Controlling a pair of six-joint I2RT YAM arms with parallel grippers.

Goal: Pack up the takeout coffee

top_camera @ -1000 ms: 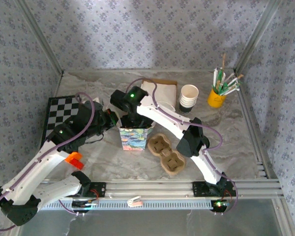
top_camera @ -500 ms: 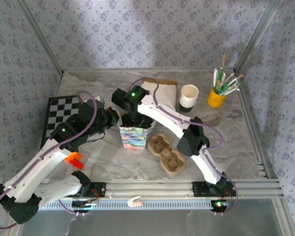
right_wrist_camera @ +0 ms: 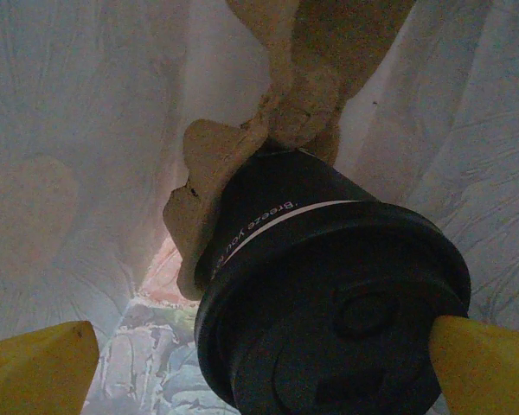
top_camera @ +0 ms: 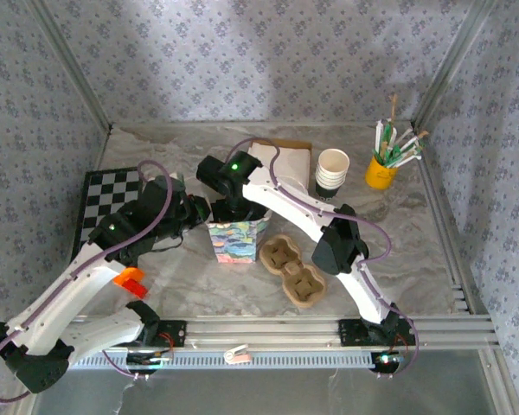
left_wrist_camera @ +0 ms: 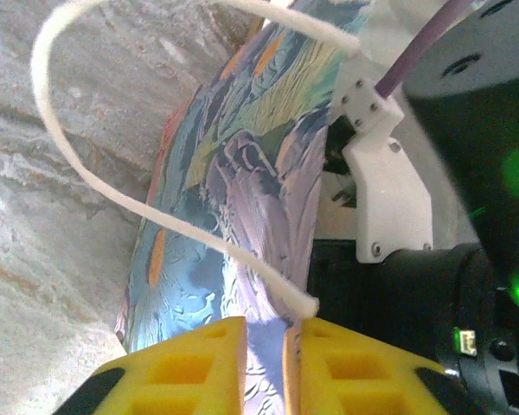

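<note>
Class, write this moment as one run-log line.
coffee cup: inside patterned bag | right fingers: open, flanking lid | left fingers: astride bag rim

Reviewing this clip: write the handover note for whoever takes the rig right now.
Left gripper: fingers narrowly apart astride the gift bag rim; unclear whether it pinches.
Right gripper: open, down inside the bag, fingers either side of the takeout coffee.
Coffee: lidded, inside the bag, against a brown pulp piece.
Done: coffee is in the bag.
Left: lift the right arm out, free the rim.
</note>
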